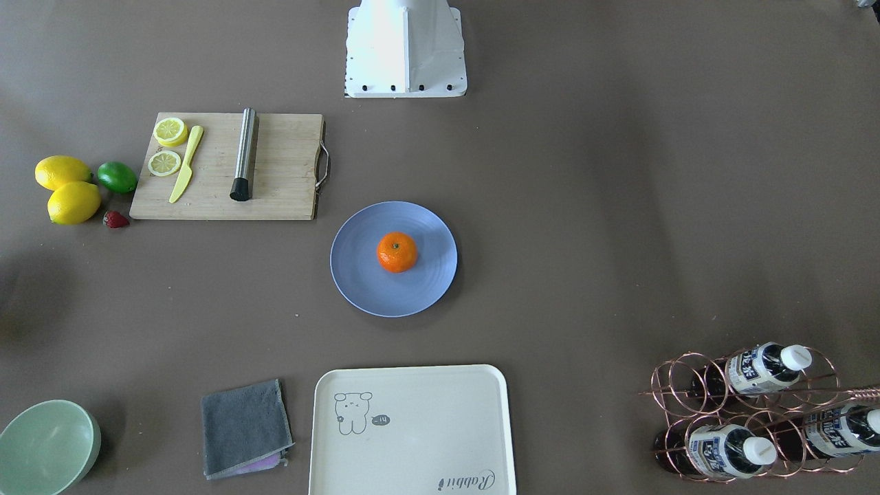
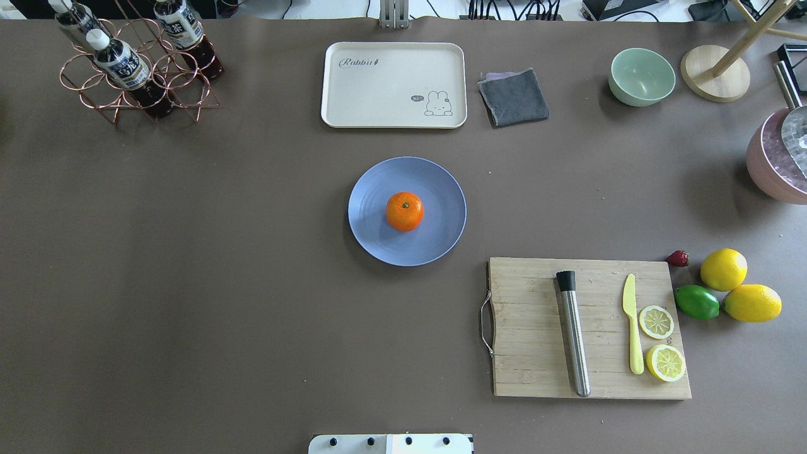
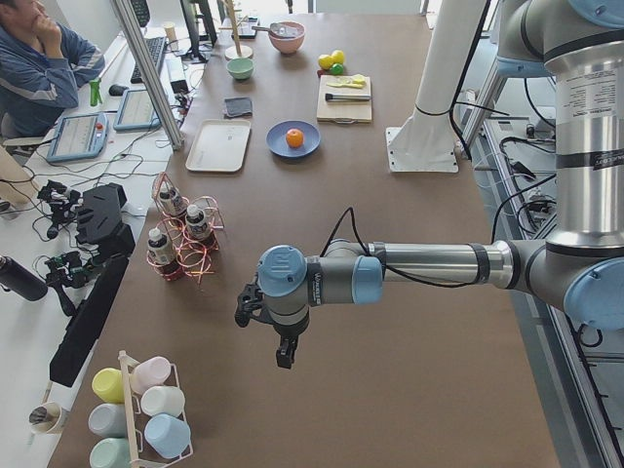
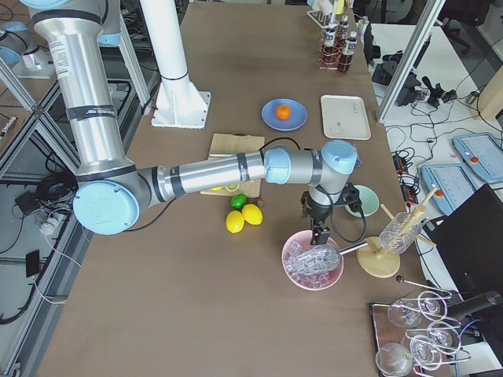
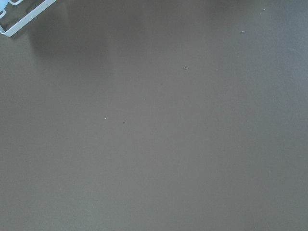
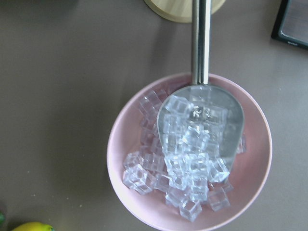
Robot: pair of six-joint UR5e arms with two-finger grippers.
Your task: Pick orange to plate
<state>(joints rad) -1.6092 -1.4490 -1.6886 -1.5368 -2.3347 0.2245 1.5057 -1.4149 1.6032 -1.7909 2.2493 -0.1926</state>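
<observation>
Sitting on plate, orange, tray near, left tool, right tool, grips indiscernible

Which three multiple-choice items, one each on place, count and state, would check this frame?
1. Where on the plate does the orange sit? A near its centre; B at its rim; C hanging off its edge.
2. How many whole lemons lie by the lime? A one; B two; C four.
3. How does the metal cylinder rest on the cutting board? A standing upright; B leaning; C lying flat.
Key: 1 A, bare plate shows all round the fruit. 2 B, two whole yellow fruits lie next to the green one. 3 C, its full length lies along the wood.
</observation>
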